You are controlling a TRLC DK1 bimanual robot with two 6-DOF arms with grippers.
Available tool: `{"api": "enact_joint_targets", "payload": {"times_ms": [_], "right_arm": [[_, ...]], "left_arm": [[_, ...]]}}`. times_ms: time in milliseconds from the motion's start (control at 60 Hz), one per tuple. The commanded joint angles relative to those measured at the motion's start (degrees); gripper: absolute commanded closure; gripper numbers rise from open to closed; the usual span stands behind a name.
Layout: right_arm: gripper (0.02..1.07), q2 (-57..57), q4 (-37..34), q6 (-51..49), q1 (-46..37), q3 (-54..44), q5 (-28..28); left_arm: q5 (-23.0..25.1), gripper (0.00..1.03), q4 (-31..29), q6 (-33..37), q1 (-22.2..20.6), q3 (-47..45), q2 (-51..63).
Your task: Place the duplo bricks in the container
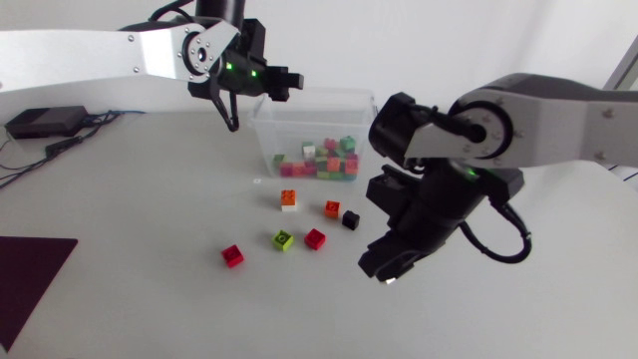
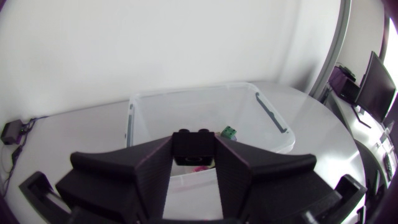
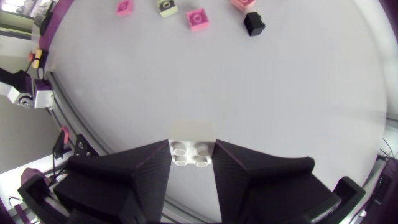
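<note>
Table (image 1: 150, 209): white. A dark mat (image 1: 30, 274) lay at its near-left corner.

Left arm (image 1: 90, 50): came in from the left edge and ran along the far side of the table. Right arm (image 1: 558, 125): came in from the right edge and bent down toward the near side.

Container (image 1: 263, 135): clear plastic, open-topped, at the far middle of the table. Stored bricks (image 1: 324, 160) in green, pink, red and white lay inside, toward its near wall. In the left wrist view the tub sat directly ahead of the fingers, and a green brick (image 2: 229, 132) showed inside.

Left gripper (image 1: 282, 83): hung over the container's left rim. Its fingers were clamped from both sides on a black brick (image 2: 191, 144), studs up.

Right gripper (image 1: 384, 269): was over bare table on the near side of the loose bricks, pointing down. Its fingers were pressed on either side of a white brick (image 3: 193, 146), with four studs facing the wrist camera.

Six loose pieces lay on the table between the container and the near edge, all apart from one another:
- orange-white stack (image 1: 288, 199), nearest the container, orange on top
- orange brick (image 1: 332, 208), to its right
- loose black brick (image 1: 350, 219), just beside the orange brick and closest to the right gripper
- lime brick (image 1: 283, 239) and red brick (image 1: 315, 238), side by side with a gap between them
- second red brick (image 1: 232, 255), farthest left and nearest the front edge
</note>
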Motion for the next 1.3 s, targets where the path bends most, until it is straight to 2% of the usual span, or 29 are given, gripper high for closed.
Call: {"api": "enact_joint_targets", "payload": {"times_ms": [0,167,350,400,467,567,683,767,900,983,1067,1183,1283], "right_arm": [[0.78,-1.9,0.4,-1.3,-1.7,2.9,-0.9],[0.78,-2.7,2.2,-2.3,-4.9,4.6,-1.6],[0.78,-3.8,4.4,-2.6,-6.4,4.9,-2.4],[0.78,-3.8,5.0,-2.7,-6.9,5.2,-2.8],[0.78,-4.0,6.0,-2.7,-7.7,5.9,-3.5],[0.78,-4.0,7.3,-3.0,-8.5,7.4,-3.7],[0.78,-3.8,9.6,-3.8,-10.0,9.4,-3.8],[0.78,-3.2,11.8,-4.1,-11.1,10.7,-4.2],[0.78,-1.6,19.3,-3.4,-14.1,13.0,-4.4],[0.78,-0.4,24.8,-3.3,-14.3,13.3,-2.9],[0.78,2.2,28.5,-2.0,-14.6,14.7,-2.9],[0.78,6.0,32.1,-0.5,-14.6,17.2,-2.5],[0.78,7.9,36.2,0.2,-14.3,18.2,-1.6]], "left_arm": [[0.4,0.74,0.6,-1.2,-0.9,3.4,2.7],[0.2,0.74,0.5,-1.1,-1.1,7.0,5.6],[-2.4,0.71,0.8,-1.0,-0.9,11.2,9.7],[-3.5,0.55,1.9,-0.8,-1.0,11.3,10.0],[-5.4,0.39,4.1,-0.1,-1.2,10.3,10.0],[-9.0,0.27,7.4,2.1,-2.1,7.3,8.6],[-9.6,0.09,12.2,3.7,-2.0,1.4,3.1],[-9.3,0.06,13.0,5.2,-1.8,-2.1,-0.6],[-3.3,0.08,8.6,8.2,-0.4,-8.5,-9.3],[0.4,0.08,0.0,11.2,1.1,-9.7,-12.1],[3.7,0.08,-5.6,15.3,2.1,-13.1,-14.8],[4.0,0.08,-13.2,22.0,2.0,-18.8,-17.5],[4.0,0.08,-16.1,26.7,2.1,-24.0,-19.0]]}}
